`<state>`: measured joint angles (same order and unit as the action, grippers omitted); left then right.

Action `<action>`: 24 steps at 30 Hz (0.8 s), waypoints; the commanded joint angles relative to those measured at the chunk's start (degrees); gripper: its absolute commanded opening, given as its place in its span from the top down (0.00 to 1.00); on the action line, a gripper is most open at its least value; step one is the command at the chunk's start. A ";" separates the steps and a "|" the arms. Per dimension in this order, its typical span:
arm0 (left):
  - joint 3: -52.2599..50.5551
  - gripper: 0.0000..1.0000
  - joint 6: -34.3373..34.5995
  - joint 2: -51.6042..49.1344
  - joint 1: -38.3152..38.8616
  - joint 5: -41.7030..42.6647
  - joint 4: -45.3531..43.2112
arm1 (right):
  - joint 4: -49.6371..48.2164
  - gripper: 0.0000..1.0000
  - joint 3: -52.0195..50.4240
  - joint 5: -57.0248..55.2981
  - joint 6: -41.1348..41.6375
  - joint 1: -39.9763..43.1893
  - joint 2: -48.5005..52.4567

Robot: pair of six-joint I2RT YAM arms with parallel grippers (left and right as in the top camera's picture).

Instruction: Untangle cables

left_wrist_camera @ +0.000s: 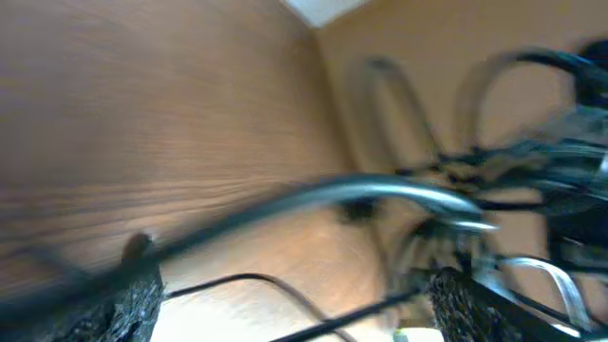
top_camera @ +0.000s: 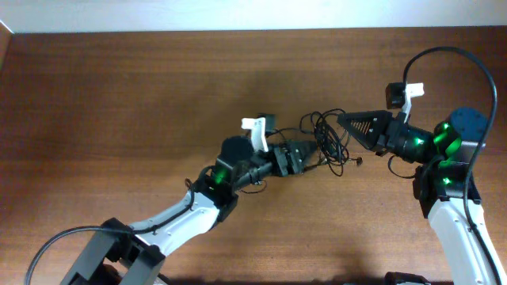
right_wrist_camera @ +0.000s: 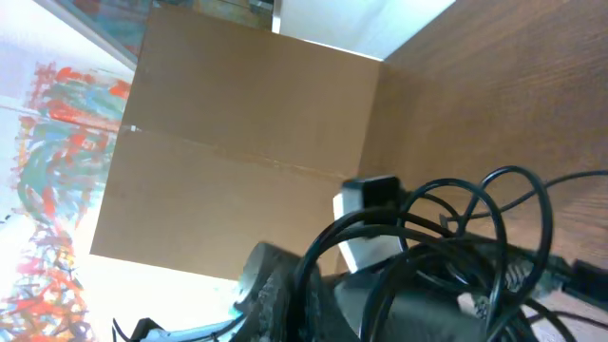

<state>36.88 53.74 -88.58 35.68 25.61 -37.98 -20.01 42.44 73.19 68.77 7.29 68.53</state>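
Observation:
The cables hang from my right gripper as one knotted bundle of thin black cords above the middle of the wooden table, with a small plug end at the lower right. My left gripper reaches into the bundle from the left. In the blurred left wrist view its fingers are spread wide and thin strands cross between them. My right gripper points at the bundle's upper right and looks shut on a strand. In the right wrist view the cable loops hang close to the camera and hide my fingertips.
The bare wooden table stretches left and to the front. A thick black robot cable arcs above my right arm. A white wall stands beyond the table's far edge, with brown cardboard at the table's side.

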 commanded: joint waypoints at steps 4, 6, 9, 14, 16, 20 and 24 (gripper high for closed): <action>0.79 0.13 -1.36 -0.35 1.18 8.00 -4.15 | -0.39 0.96 0.98 0.11 -0.13 -0.15 -0.22; 0.79 0.16 -0.96 -0.35 0.87 4.33 1.05 | -0.39 0.96 0.96 0.37 -0.11 -0.15 -0.22; 0.79 0.15 2.14 -0.35 -0.33 -2.99 8.04 | -0.39 0.96 0.96 1.40 -0.13 -0.15 -0.22; 0.79 0.10 1.86 -0.35 -1.14 -2.36 3.06 | -0.39 0.96 0.96 1.40 -0.13 -0.15 -0.22; 0.79 0.08 1.46 -0.35 -1.11 -0.98 0.63 | -0.39 0.96 0.96 1.40 -0.13 -0.15 -0.22; 0.79 0.09 1.46 -0.35 -1.25 -1.25 0.72 | -0.39 0.96 0.96 1.42 -0.13 -0.15 -0.22; 0.79 0.12 1.42 -0.35 -1.73 -1.33 1.79 | -0.39 0.96 0.96 1.42 -0.13 -0.15 -0.22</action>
<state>37.41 55.29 -88.73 34.83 24.12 -36.77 -20.01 42.44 73.60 68.82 7.29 68.53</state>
